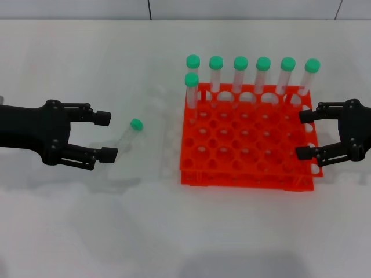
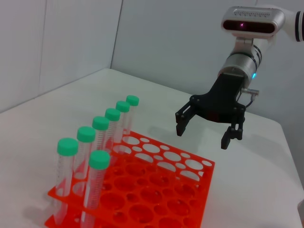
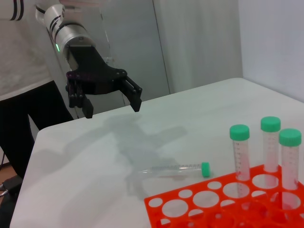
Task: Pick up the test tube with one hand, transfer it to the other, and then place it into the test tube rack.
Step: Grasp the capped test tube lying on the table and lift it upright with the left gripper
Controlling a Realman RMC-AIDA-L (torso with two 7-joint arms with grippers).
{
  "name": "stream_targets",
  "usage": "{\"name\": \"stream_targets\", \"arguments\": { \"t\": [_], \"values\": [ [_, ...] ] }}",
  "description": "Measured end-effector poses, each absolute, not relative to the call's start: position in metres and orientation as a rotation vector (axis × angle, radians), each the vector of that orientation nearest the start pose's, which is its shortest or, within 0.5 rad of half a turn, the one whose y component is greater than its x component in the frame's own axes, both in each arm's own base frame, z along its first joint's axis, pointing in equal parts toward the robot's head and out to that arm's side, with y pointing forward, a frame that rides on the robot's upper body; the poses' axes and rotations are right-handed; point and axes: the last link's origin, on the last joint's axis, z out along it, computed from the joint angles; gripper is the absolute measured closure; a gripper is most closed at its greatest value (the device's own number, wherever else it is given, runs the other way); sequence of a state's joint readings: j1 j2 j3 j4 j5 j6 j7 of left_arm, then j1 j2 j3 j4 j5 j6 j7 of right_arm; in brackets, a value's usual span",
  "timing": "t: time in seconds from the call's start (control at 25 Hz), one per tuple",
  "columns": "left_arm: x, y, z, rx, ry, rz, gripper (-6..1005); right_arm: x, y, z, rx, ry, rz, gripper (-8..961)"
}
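The test tube (image 1: 128, 133), clear with a green cap, lies on the white table left of the orange-red rack (image 1: 243, 175). It also shows in the right wrist view (image 3: 173, 169), lying behind the rack (image 3: 187, 205). My left gripper (image 1: 106, 136) is open and empty just left of the tube, not touching it; the right wrist view shows it (image 3: 112, 108) above the table behind the tube. My right gripper (image 1: 304, 134) is open and empty at the rack's right edge; the left wrist view shows it (image 2: 204, 134) hovering beyond the rack (image 2: 156, 190).
Several green-capped tubes (image 1: 240, 72) stand upright in the rack's back row, and one more (image 1: 191, 88) stands in the second row at the left corner. The other holes hold nothing. A person in dark trousers (image 3: 28, 118) stands beyond the table's far edge.
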State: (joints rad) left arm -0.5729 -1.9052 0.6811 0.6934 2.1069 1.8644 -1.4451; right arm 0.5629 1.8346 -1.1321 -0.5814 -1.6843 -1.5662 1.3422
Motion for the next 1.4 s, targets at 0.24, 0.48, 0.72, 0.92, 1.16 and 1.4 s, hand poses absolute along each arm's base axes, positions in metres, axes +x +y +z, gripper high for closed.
{"name": "stream_targets", "arguments": {
  "t": [0.24,0.48,0.72,0.92,1.16,1.4],
  "values": [
    [-0.265,0.320,0.068,-2.986,-0.540,-0.568,153,0.260,0.344,0.042,-2.919,0.382,0.544,81],
    [-0.264,0.320,0.068,-2.986,-0.554,-0.569,179,0.263,0.341,0.040,-2.913,0.382,0.550,81],
    [-0.255,0.324,0.071,-2.958,-0.716,-0.546,204,0.263,0.336,0.038,-2.890,0.343,0.603,81],
    [-0.248,0.326,0.072,-2.920,-0.981,-0.474,226,0.265,0.331,0.032,-2.870,0.312,0.637,81],
    [-0.241,0.332,0.075,-2.794,-1.405,-0.188,251,0.267,0.329,0.031,-2.837,0.291,0.655,81],
    [-0.229,0.342,0.075,-2.590,-1.599,0.193,277,0.270,0.328,0.030,-2.824,0.249,0.647,81]
  ]
}}
